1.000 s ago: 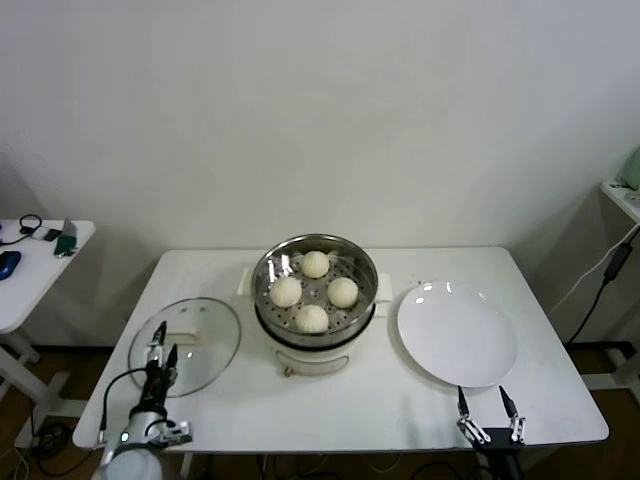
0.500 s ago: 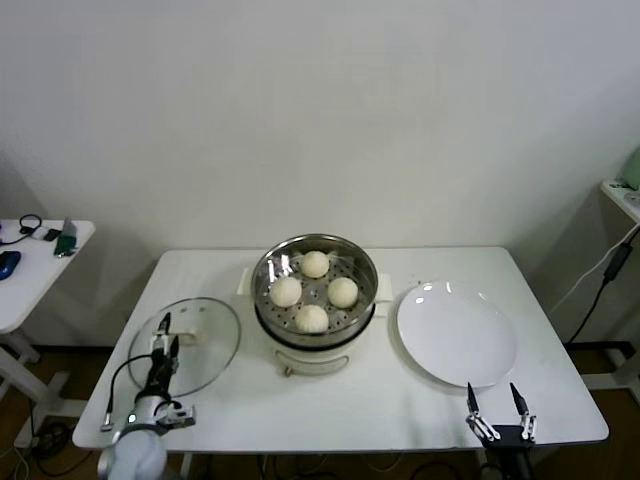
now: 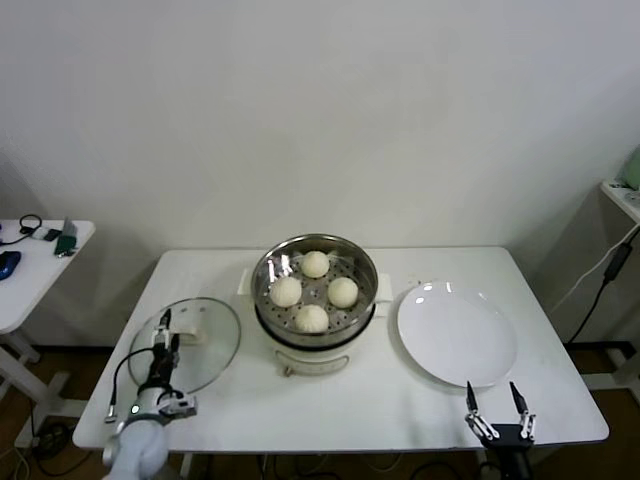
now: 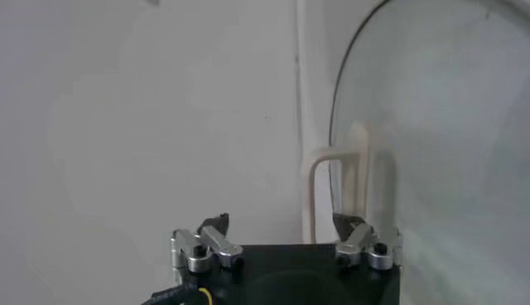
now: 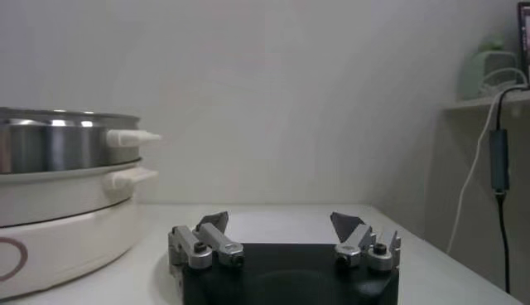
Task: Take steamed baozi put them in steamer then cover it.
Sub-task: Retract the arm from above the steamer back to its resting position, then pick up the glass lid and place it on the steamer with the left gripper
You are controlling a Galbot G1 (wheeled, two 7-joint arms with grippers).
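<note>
Several cream-white baozi (image 3: 312, 318) lie inside the shiny steamer (image 3: 268, 300) at the table's middle; the right wrist view shows its steel wall (image 5: 58, 145). The glass cover (image 3: 205, 360) lies flat on the table to its left. My left gripper (image 3: 168, 330) hovers over the cover's near-left part, open, just short of the cream handle (image 3: 193, 330). The left wrist view has that gripper (image 4: 282, 222) with the handle (image 4: 335, 186) ahead, in line with one finger, and nothing between the jaws. My right gripper (image 3: 491, 388) stands open and empty at the table's front right edge.
A flat white plate (image 3: 457, 333) lies right of the steamer, just beyond the right gripper (image 5: 280, 220). A small side table (image 3: 30, 260) with gadgets stands at far left, and a shelf with a cable (image 3: 610, 260) at far right.
My left gripper has moved forward over the cover, toward its handle. The right gripper shifted slightly at the table's front edge, then held still.
</note>
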